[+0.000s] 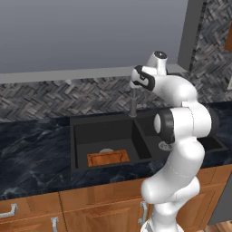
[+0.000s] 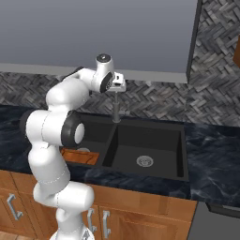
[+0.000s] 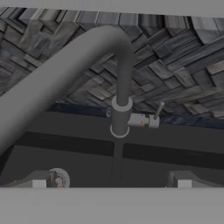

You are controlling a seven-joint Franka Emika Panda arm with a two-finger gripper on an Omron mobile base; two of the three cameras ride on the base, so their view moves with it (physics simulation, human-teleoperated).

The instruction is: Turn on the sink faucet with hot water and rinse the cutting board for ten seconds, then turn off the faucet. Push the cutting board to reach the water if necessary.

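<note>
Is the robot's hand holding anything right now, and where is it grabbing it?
Nothing is held. The gripper is open, its fingers wide apart with empty space between, hovering near the faucet without touching it.

Sink (image 1: 108, 129): matte black, smooth, silver metal drain at each basin floor. Faucet (image 3: 120, 105): dull dark grey metal, satin. Cutting board (image 1: 108, 158): orange-brown wood, visible grain, darker rim. Countertop (image 1: 31, 149): dark marbled stone, glossy. Backsplash (image 2: 220, 89): rough grey herringbone tile. Cabinet fronts (image 1: 99, 206): warm wood, metal handles. Arm (image 1: 181, 136): glossy white plastic, dark joints.
</note>
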